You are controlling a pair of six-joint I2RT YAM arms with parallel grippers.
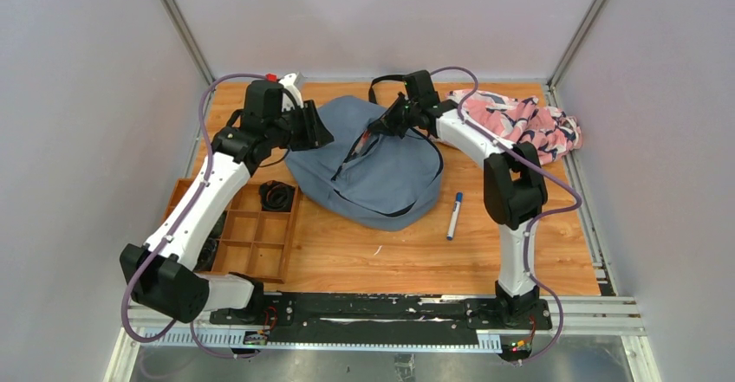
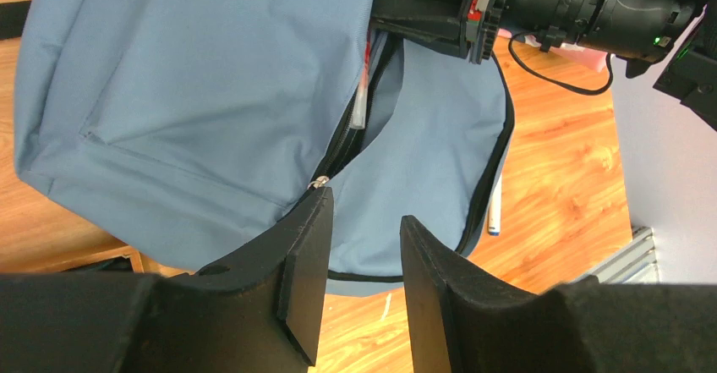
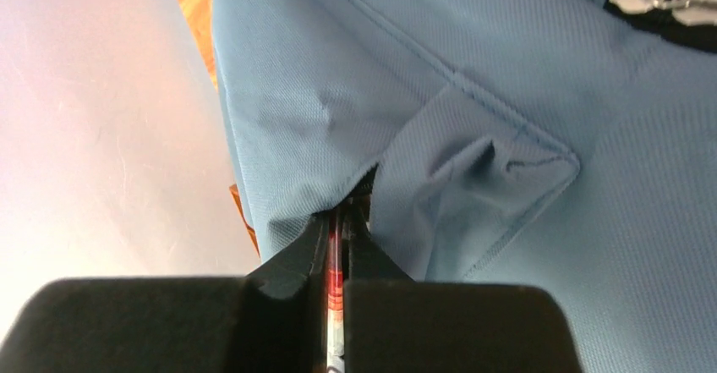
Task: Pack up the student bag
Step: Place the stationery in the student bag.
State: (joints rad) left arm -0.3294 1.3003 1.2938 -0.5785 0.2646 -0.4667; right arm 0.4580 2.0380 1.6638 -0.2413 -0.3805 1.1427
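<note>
The grey-blue student bag (image 1: 381,174) lies in the middle of the table, its zipper partly open. My right gripper (image 1: 374,132) is shut on a red-and-white marker (image 1: 360,146) and holds it tip-down in the zipper opening. In the right wrist view the marker (image 3: 335,263) sits between the closed jaws of the gripper (image 3: 342,221), pushed into the bag fabric (image 3: 507,94). My left gripper (image 1: 316,129) is open and empty at the bag's left edge. In the left wrist view the gripper (image 2: 363,208) hovers over the bag (image 2: 194,94), with the marker (image 2: 362,94) in the opening.
A blue-capped marker (image 1: 453,215) lies on the wood right of the bag. A pink-white-navy patterned cloth (image 1: 520,122) sits at the back right. A wooden compartment tray (image 1: 251,235) holding a coiled black cable (image 1: 277,196) stands at the left. Walls enclose the table.
</note>
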